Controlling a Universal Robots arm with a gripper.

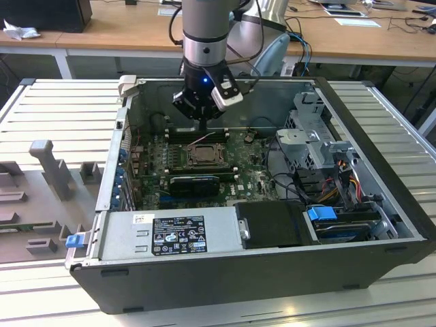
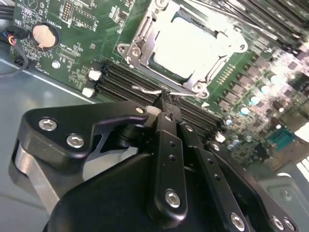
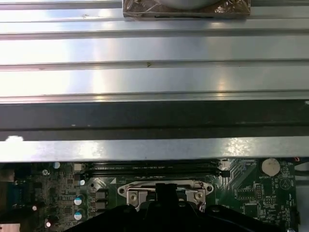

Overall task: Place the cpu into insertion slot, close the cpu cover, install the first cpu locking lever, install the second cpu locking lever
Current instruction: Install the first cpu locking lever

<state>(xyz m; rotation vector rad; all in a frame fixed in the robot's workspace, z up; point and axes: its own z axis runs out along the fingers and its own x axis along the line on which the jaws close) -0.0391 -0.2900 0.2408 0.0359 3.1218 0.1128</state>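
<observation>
The cpu (image 2: 190,43) lies seated in the insertion slot (image 1: 204,156), its pale top visible through the window of the cpu cover (image 2: 140,41), which appears folded down flat over it in the second wrist view. A thin wire locking lever (image 2: 159,90) runs along the socket edge nearest the memory slots (image 2: 120,79), and its bent end sits right at the tips of the end effector (image 2: 166,104). The fingers (image 2: 166,140) stand narrow, nearly together, around or against the lever end; whether the wire is firmly pinched cannot be told. In the exterior view the end effector hovers just behind the socket inside the open computer case (image 1: 381,252), which rests on the ribbed metal surface (image 1: 61,109). Risk assessment: the thin springy wire may slip from the narrow tips, or a misaligned push may scrape the memory slots beside it and leave the lever unhooked.
</observation>
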